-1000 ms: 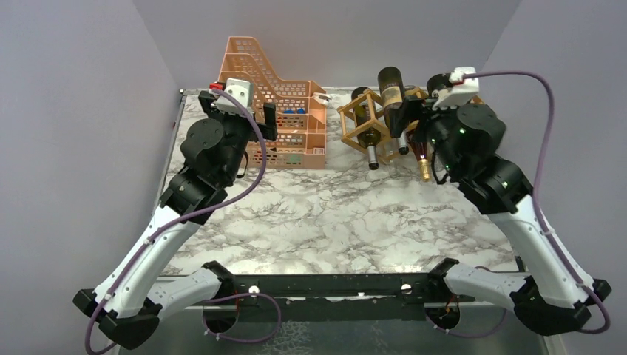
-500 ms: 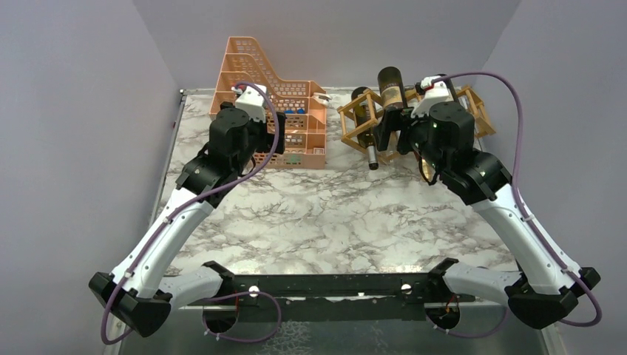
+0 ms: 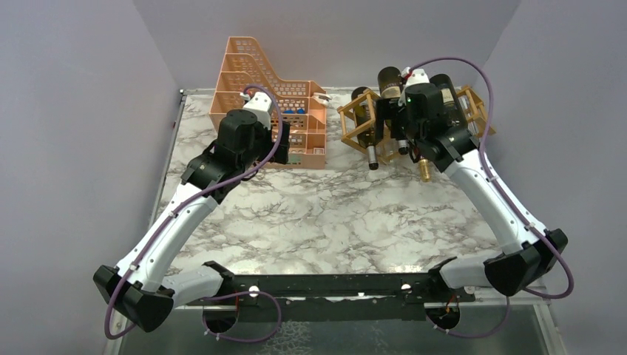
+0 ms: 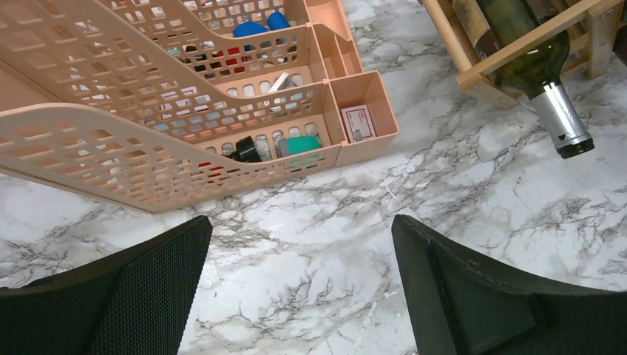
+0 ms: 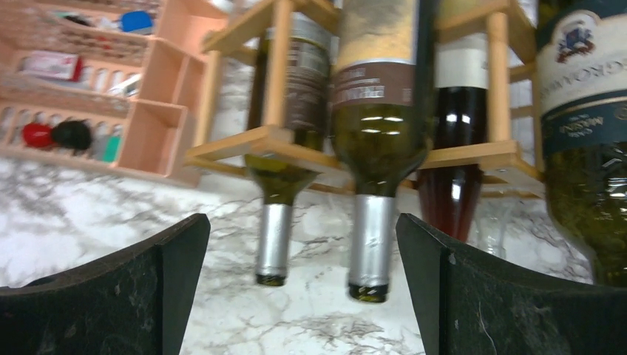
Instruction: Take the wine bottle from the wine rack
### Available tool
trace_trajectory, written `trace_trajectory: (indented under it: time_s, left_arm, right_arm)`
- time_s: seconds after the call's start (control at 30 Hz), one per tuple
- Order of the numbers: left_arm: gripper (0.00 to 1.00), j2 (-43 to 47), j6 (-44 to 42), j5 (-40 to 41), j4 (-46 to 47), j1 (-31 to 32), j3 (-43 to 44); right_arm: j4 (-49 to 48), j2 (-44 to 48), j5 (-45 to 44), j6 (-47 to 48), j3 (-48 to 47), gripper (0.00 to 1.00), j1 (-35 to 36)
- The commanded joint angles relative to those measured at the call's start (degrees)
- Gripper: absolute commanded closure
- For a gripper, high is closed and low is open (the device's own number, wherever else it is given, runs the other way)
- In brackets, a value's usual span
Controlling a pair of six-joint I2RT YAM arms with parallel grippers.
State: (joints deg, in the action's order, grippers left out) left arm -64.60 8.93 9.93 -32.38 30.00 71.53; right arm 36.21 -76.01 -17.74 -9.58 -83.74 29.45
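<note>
My right gripper hung released, jaws spread wide, just in front of the light tan wooden lattice wine rack. There it was: the dark green glass wine bottle with the silver foil neck lay in its cell, neck angled down toward me, lined up between my jaws but untouched. My left gripper, released too, hovered over the white marbled desk, near the orange perforated plastic tray organizer.

Tan wine rack; green wine bottle; orange perforated tray; grey-veined white table.
</note>
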Motion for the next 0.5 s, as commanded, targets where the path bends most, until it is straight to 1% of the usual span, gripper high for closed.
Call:
trace_trajectory:
  time_s: [0.0,0.13,0.27,0.37,0.47]
  left_arm:
    - [0.01,1.85,-0.10,-1.51,-0.53,-0.44,0.81]
    - [0.01,3.09,0.04,-1.73,-0.12,-0.46,1.13]
    - [0.01,3.51,-0.52,-1.73,-0.03,-0.47,1.55]
    - [0.01,3.97,-0.88,-1.34,-0.02,-0.42,1.46]
    - [0.01,4.66,-0.93,-0.80,0.01,-0.47,1.12]
  right_arm:
    - [0.87,-2.48,3.53,-0.24,-1.47,0.00,-6.73]
    - [1.88,-4.57,3.49,-2.12,-2.05,0.01,-8.82]
    - [2.76,-5.65,5.32,-3.84,-2.73,0.00,-12.79]
    - [2.94,-6.01,8.16,-4.11,-2.94,0.01,-12.93]
    - [1.34,-4.99,8.54,-4.67,-0.58,0.00,-12.93]
